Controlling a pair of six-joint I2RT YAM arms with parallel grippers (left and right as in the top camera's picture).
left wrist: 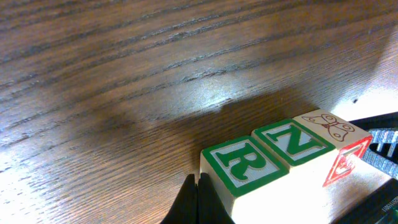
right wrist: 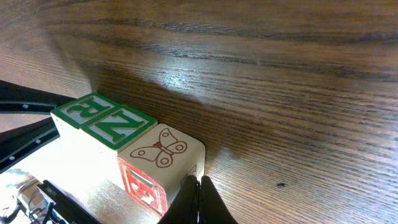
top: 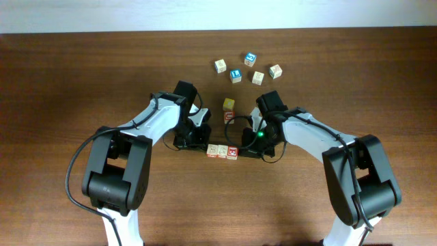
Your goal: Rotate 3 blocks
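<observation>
Sitting on grained table (top: pixel 68 82), ten cubic wooden blocks (top: pixel 222 151).

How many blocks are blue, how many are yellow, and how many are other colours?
Blue blocks: 2
Yellow block: 1
Other blocks: 7
Total: 10
</observation>
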